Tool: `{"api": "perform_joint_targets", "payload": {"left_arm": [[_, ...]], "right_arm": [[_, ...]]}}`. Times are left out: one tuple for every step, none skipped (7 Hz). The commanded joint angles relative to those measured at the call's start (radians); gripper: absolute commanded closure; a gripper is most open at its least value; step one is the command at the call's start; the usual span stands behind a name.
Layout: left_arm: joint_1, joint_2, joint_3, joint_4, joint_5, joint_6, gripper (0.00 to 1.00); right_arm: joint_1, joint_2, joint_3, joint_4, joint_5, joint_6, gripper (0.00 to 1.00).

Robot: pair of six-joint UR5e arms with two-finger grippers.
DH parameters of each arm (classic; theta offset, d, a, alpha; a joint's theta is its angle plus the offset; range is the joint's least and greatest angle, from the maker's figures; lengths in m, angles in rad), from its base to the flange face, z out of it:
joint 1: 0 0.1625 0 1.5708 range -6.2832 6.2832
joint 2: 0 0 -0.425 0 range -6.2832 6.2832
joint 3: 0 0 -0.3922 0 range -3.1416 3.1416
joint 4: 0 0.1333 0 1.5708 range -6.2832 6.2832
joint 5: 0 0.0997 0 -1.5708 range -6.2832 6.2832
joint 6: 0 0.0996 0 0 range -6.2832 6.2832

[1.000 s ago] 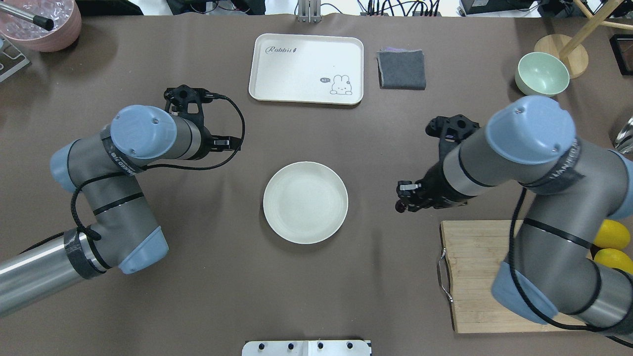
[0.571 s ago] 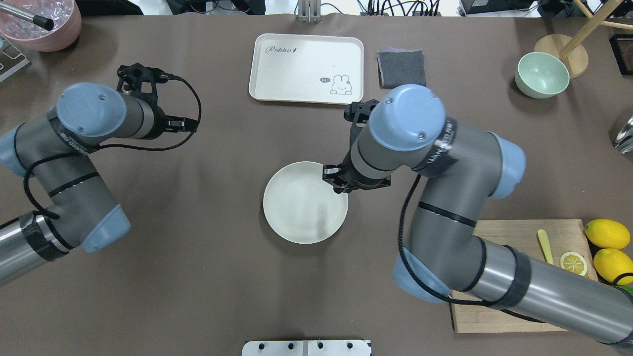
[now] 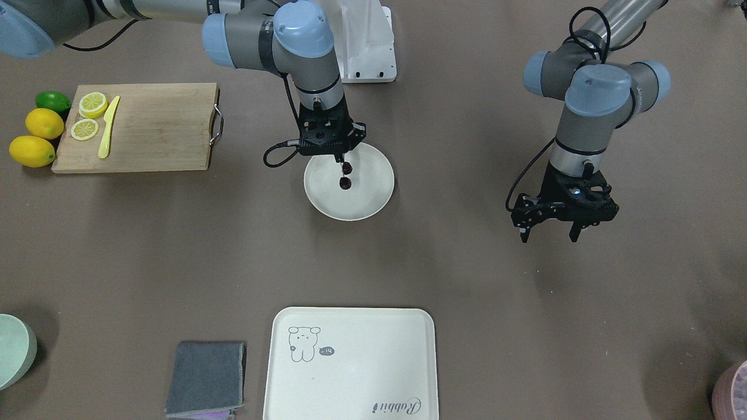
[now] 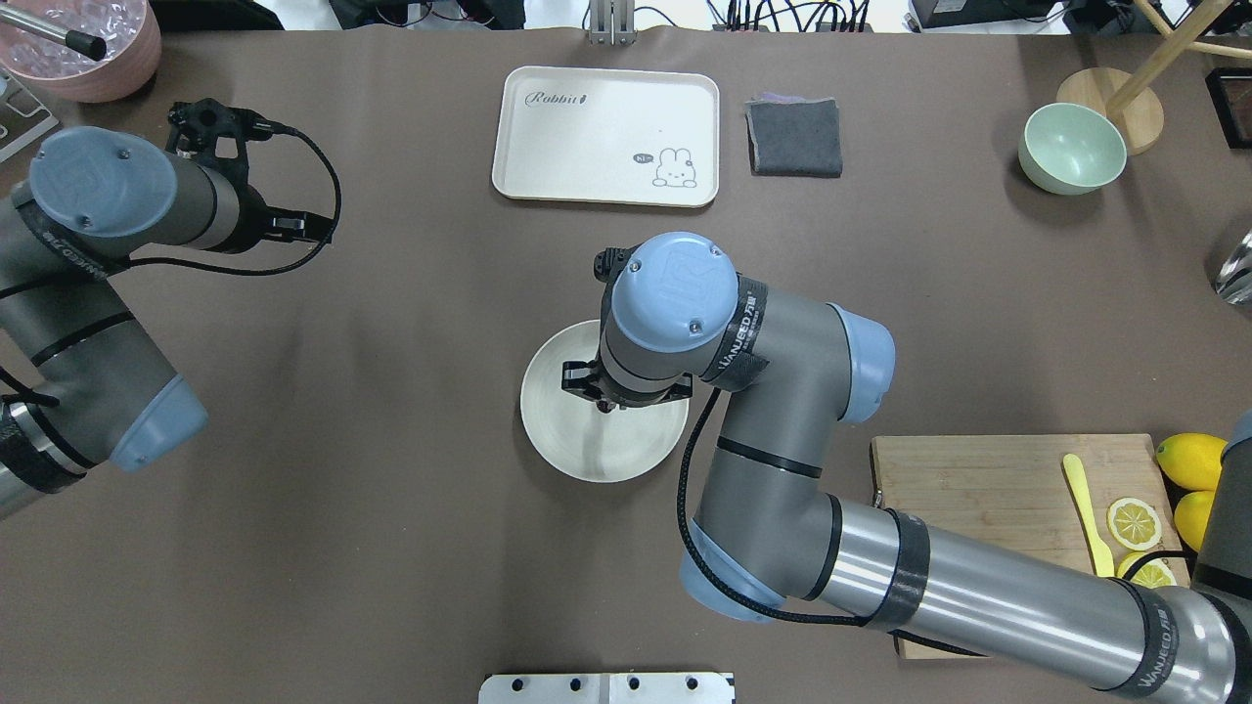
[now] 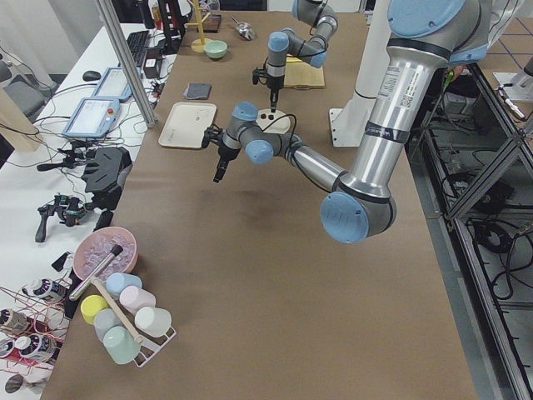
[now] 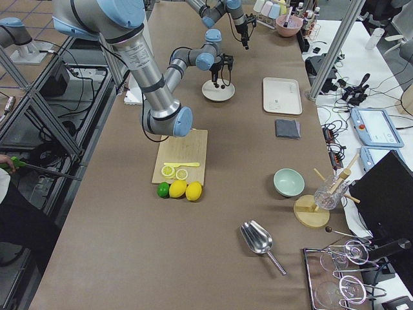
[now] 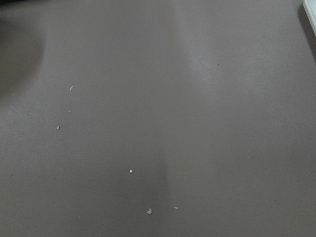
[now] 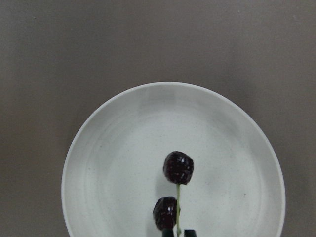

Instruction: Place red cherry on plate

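Cherry (image 8: 178, 168) is hanging by its thin stem from the right gripper (image 3: 339, 157), whose jaws are pinching narrow on the stem's top end. The pair of dark fruits is dangling over the plate (image 3: 376, 198), well inside its rim. The right wrist view is showing one fruit near the plate's middle and the other lower, just beside the stem. Whether the lower fruit is touching the plate I cannot tell. In the overhead view the right arm's wrist is covering part of the plate and hiding the fruits.

The left gripper (image 3: 549, 236) is hovering over bare table (image 3: 467, 274), well apart from the plate. Its fingers (image 3: 523, 233) are standing wide and holding nothing. The left wrist view is showing mostly brown table.

A board (image 3: 152, 131) is lying on the robot's right side, carrying two lemon slices (image 3: 93, 104) and a yellow knife (image 3: 108, 128). Two lemons (image 3: 44, 123) and a lime (image 3: 52, 101) are sitting just beside its outer edge. Across the table from the robot, a tray (image 3: 350, 373) with a rabbit drawing is lying flat. A folded grey cloth (image 3: 205, 378) is resting near it, and a green bowl (image 3: 14, 350) is sitting further out toward the table's end.
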Motion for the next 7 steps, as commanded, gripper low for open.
{"api": "perform_joint_targets", "payload": {"left_arm": [[-0.009, 0.010, 0.002, 0.003, -0.014, 0.016, 0.02], [-0.014, 0.040, -0.001, 0.003, -0.065, 0.017, 0.02], [-0.073, 0.063, -0.002, 0.006, -0.171, 0.054, 0.02], [-0.149, 0.096, -0.025, 0.018, -0.222, 0.162, 0.02], [-0.203, 0.131, -0.034, 0.032, -0.260, 0.236, 0.02], [-0.268, 0.154, -0.038, 0.033, -0.317, 0.326, 0.02], [-0.332, 0.177, -0.038, 0.035, -0.374, 0.411, 0.02]], "right_arm": [[-0.009, 0.009, -0.009, 0.006, -0.009, 0.008, 0.00], [0.018, 0.007, 0.013, -0.007, -0.006, 0.007, 0.00], [0.105, -0.003, 0.036, -0.048, 0.051, -0.013, 0.00], [0.200, -0.034, 0.035, -0.069, 0.104, -0.085, 0.00], [0.302, -0.099, 0.035, -0.069, 0.167, -0.233, 0.00], [0.428, -0.164, 0.032, -0.069, 0.254, -0.378, 0.00], [0.551, -0.249, 0.032, -0.069, 0.333, -0.565, 0.00]]}}
